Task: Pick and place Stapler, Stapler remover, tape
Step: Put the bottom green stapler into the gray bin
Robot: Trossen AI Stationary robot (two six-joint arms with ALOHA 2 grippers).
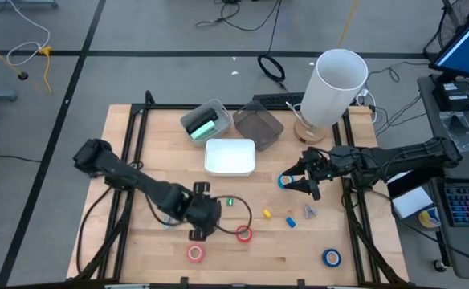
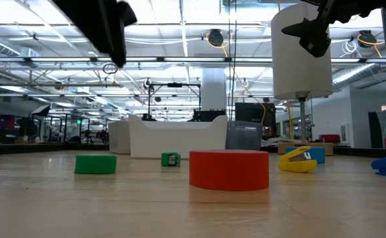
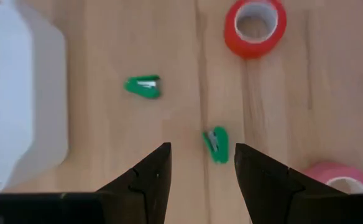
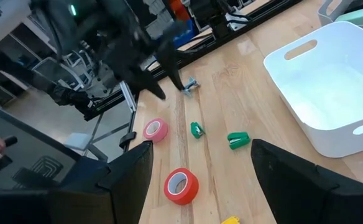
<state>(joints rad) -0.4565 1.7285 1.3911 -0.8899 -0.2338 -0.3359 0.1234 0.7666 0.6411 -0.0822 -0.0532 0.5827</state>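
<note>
The wooden table (image 1: 138, 160) has most of its bare room along the left side and the near middle; the far half is crowded by a white bin (image 1: 230, 156), a clear bin (image 1: 205, 120) with something green inside, a dark smoky bin (image 1: 258, 126) and a tall white cylinder (image 1: 332, 87) at the far right corner. The tape lies scattered near the front edge: a red roll (image 1: 243, 234) and a pink roll (image 1: 195, 254) close together left of centre, and a blue roll (image 1: 332, 258) almost at the right front corner. Two small green pieces (image 3: 143, 86) (image 3: 217, 144) lie on open wood between the white bin and the red roll; whether they are staple removers or small staplers is hard to tell. The left gripper (image 1: 204, 215) hangs well above the table just beside the red roll, its arm stretched diagonally from the left edge, jaws spread and empty. The right gripper (image 1: 295, 181) reaches in from the right side, level with the white bin's near edge, jaws spread wide; another blue roll (image 1: 283, 181) seems to sit at its tips.
</note>
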